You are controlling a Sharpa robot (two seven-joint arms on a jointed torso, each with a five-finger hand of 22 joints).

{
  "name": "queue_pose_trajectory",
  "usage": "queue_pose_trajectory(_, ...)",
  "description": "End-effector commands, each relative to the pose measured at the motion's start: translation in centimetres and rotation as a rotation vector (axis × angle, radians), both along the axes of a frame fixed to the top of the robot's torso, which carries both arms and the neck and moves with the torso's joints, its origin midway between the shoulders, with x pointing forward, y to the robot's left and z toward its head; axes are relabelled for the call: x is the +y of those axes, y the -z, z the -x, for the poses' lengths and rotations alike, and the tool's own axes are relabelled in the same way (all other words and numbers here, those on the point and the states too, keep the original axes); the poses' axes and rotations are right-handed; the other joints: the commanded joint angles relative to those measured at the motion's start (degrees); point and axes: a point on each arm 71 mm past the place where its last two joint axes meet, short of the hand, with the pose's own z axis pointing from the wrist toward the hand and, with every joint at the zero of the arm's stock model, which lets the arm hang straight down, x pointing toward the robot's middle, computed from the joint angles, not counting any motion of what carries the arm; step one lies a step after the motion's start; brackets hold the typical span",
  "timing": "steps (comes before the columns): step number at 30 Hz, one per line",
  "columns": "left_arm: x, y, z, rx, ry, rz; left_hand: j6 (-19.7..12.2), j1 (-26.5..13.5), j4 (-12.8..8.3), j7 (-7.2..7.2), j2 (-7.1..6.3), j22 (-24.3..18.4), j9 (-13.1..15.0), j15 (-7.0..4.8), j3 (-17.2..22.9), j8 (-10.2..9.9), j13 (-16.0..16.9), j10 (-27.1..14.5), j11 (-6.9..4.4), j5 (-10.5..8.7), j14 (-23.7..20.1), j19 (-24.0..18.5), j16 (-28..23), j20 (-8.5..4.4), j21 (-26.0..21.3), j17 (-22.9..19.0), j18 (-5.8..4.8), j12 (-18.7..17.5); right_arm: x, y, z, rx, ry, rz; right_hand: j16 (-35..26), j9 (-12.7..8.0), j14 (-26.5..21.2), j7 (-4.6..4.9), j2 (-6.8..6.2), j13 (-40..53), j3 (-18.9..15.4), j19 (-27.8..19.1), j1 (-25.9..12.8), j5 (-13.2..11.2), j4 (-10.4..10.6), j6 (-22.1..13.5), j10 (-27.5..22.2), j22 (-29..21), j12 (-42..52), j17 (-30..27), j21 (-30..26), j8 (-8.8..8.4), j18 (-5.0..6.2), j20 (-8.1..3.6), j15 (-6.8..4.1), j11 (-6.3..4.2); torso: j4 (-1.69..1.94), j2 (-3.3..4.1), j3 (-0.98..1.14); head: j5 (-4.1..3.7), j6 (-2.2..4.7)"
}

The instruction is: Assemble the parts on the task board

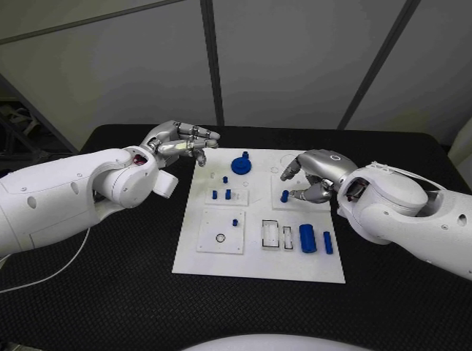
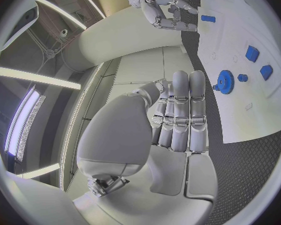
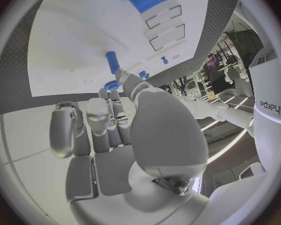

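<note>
While the right hand (image 1: 312, 175) reaches for a small blue peg (image 1: 285, 196) over the white task board (image 1: 259, 265), the left hand (image 1: 180, 142) hovers curled, holding nothing, just past the board's far-left corner, near the blue gear (image 1: 241, 164).

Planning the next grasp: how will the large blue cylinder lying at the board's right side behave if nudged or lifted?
The large blue cylinder lies on its side on the task board, so a sideways push would probably roll it. It looks rigid and smooth, likely plastic, so perhaps light and slightly slippery. Lying flat, it seems unlikely to tip.
</note>
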Motion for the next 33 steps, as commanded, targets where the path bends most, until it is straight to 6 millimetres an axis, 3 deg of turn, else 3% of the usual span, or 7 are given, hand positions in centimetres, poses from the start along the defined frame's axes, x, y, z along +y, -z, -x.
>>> queue_pose_trajectory(1, -0.2, -0.1, 0.0, 0.001, 0.015, 0.010, 0.1, -0.1, -0.3, 0.33, 0.66, -0.1, 0.1, 0.13, 0.0, -0.3, 0.1, -0.4, 0.03, 0.39, 0.0, -0.1, -0.3, 0.19, -0.3, -0.1, -0.97, 0.3, 0.1, 0.4, -0.2, 0.033, 0.006, 0.080, -0.1, -0.1, 0.1, -0.15, 0.10, 0.0, -0.3, -0.3, 0.7, -0.3, -0.1, -0.3, -0.3, 2.3, 0.1, 0.0, -0.3, 0.00, 0.26, 0.21, 0.35, -0.01, 0.11, 0.02, -0.03, 0.04, -0.11)
queue_pose_trajectory(15, -0.1, -0.1, 0.1, 0.001, 0.013, 0.009, 0.1, -0.1, -0.3, 0.32, 0.69, -0.1, 0.1, 0.14, -0.1, -0.3, 0.1, -0.4, 0.03, 0.42, 0.0, -0.1, -0.4, 0.20, -0.4, -0.1, -0.98, 0.3, 1.1, 1.1, -0.4, 0.080, -0.020, 0.135, 0.3, -0.6, 0.2, 0.40, 1.60, 0.2, 0.0, 0.3, 1.1, -0.4, 0.4, 0.9, 3.3, 2.9, 1.2, 0.2, 0.2, 0.24, 0.10, -0.17, -0.12, -0.68, -0.01, -0.04, 0.04, 0.47, -0.48)
queue_pose_trajectory(21, -0.1, -0.1, 0.0, 0.002, 0.014, 0.009, 0.1, -0.1, -0.3, 0.32, 0.69, -0.1, 0.1, 0.14, -0.1, -0.3, 0.1, -0.4, 0.03, 0.42, 0.0, -0.1, -0.4, 0.20, -0.4, -0.1, -0.98, 0.3, 1.5, 1.3, -0.6, 0.087, -0.026, 0.133, 1.3, -0.6, 0.6, 0.87, 2.50, 0.2, 1.9, 1.1, 0.8, -0.4, 1.0, 2.6, 7.2, 4.2, 1.9, 1.1, 1.3, 0.52, -0.23, -0.71, -0.77, -1.50, 0.07, -0.05, 0.04, 0.41, -0.42)
queue_pose_trajectory(33, 0.0, -0.1, 0.0, 0.003, 0.012, 0.008, 0.1, -0.1, -0.3, 0.32, 0.69, -0.1, 0.1, 0.14, -0.1, -0.3, 0.1, -0.4, 0.03, 0.42, 0.0, -0.1, -0.4, 0.20, -0.4, -0.1, -0.98, 0.3, 1.5, 1.5, -1.1, 0.091, 0.001, 0.144, 2.8, -0.3, 1.1, 0.09, 4.01, 0.5, 4.4, 2.3, 1.0, -0.6, 1.4, 5.9, 12.3, 6.3, 2.2, 2.7, 3.1, 1.15, -0.74, -1.82, -1.92, -2.81, -0.01, -0.03, 0.02, 0.52, -0.74)
